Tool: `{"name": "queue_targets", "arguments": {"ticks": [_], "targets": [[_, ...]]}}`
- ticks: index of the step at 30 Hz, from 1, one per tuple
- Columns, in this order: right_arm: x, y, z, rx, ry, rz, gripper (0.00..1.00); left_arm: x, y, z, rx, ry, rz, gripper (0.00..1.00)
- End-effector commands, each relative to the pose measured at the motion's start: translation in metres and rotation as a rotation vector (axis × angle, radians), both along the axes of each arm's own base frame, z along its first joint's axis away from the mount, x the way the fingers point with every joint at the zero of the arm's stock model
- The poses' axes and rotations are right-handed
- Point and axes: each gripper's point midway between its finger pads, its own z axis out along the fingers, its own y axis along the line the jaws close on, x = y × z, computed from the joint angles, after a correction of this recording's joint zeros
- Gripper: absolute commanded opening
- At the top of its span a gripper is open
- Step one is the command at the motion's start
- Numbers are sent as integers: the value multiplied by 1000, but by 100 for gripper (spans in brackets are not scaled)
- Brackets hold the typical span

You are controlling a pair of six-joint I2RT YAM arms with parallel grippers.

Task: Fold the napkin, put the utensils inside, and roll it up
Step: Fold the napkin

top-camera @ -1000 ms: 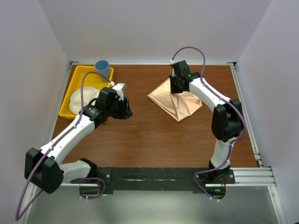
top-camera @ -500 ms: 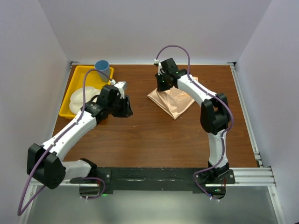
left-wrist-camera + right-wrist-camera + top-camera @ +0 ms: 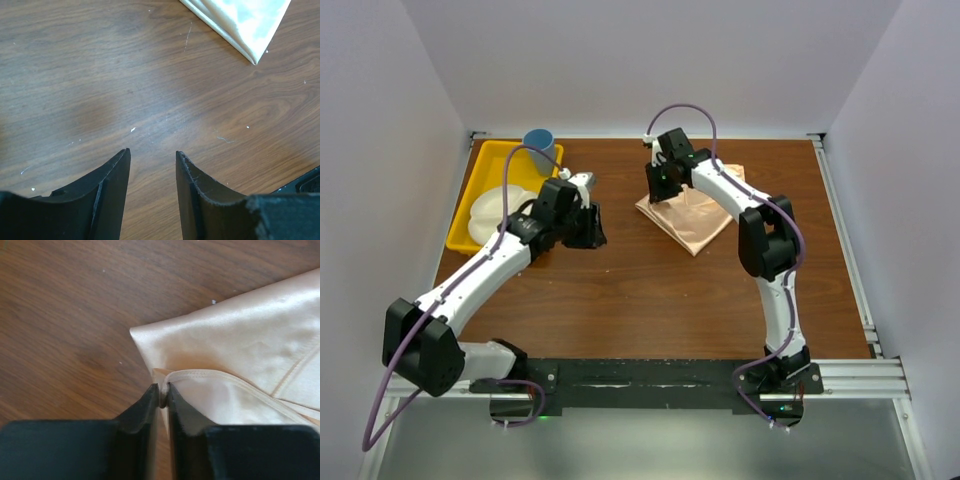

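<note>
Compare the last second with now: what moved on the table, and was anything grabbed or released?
The right gripper, pinching a napkin edge, swept left, dragging that edge over so the cloth folded narrower. It still grips the hem. The left gripper barely shifted, open over bare wood. The yellow tray and blue cup stayed put.
</note>
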Motion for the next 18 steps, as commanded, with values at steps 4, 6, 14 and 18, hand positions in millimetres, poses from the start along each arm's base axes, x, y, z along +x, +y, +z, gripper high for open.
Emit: {"name": "queue_targets", "arguments": {"ticks": [4,6,14,18], "targets": [[-6,15,65,162,29,-64,64,37,-32,24,-106,-85,-36,53],[-1,-14,68,153,29,-199,72,58,-45,35,-147,-133,-33,54],[7,-159,44,62,75,-600,79,144,-94,28,-114,-195,-41,55],[21,-199,40,96,72,-712,76,177,-115,22,-96,-211,-31,56]]}}
